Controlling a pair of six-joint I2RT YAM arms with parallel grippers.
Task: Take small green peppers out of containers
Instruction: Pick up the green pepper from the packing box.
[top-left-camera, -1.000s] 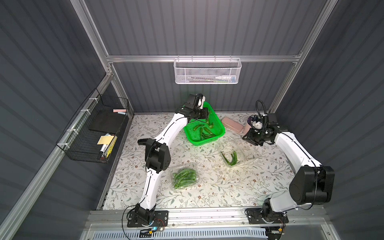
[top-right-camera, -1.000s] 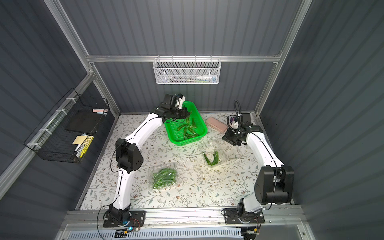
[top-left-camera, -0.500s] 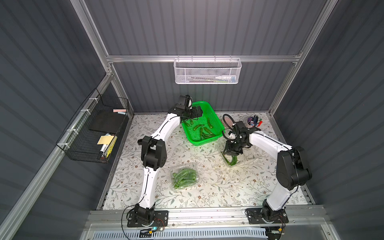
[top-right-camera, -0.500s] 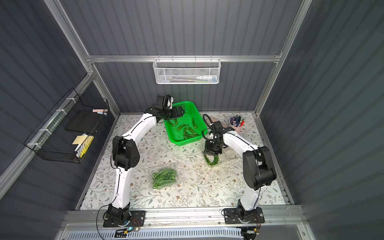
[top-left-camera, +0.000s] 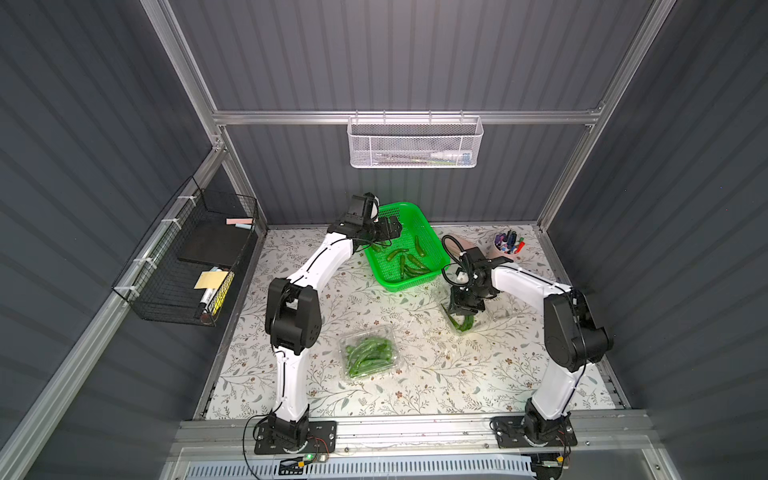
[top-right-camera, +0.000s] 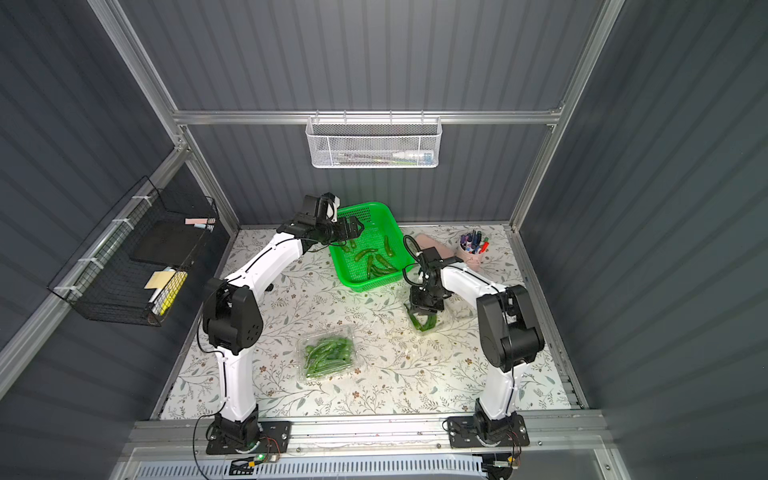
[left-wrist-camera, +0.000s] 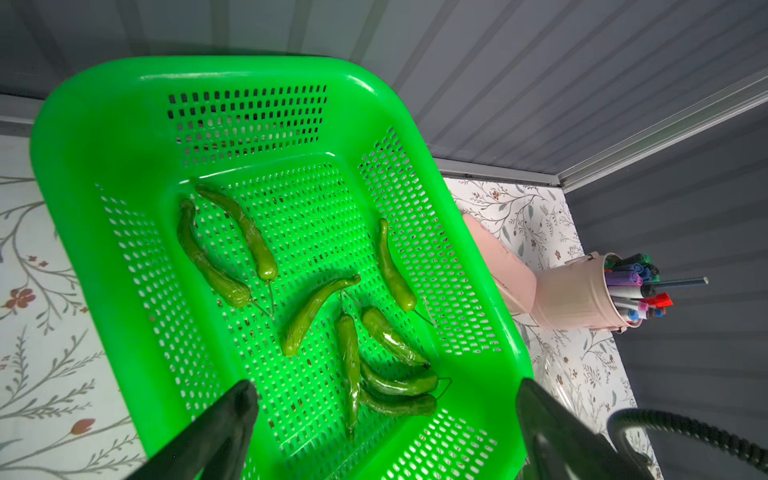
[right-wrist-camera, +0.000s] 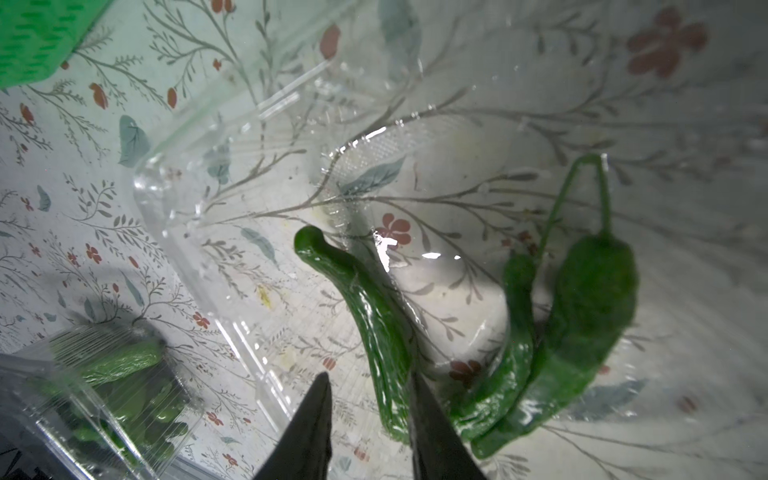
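Three small green peppers (right-wrist-camera: 582, 311) lie in open container (right-wrist-camera: 187, 195), right half of counter (top-left-camera: 415, 399) | right hand (right-wrist-camera: 369, 376) jaws narrow astride curved pepper (right-wrist-camera: 374, 316), firm pinch cannot be told | left hand (left-wrist-camera: 385, 386) wide open, empty, over green basket (left-wrist-camera: 104, 137) at counter's back edge | advice: squeeze mid-body, lift straight up, clear the thin wall without dragging container.

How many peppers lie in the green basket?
8 peppers in the green basket: two paired apart, one central, one beside a side wall, four clustered in a corner; none seems hidden.
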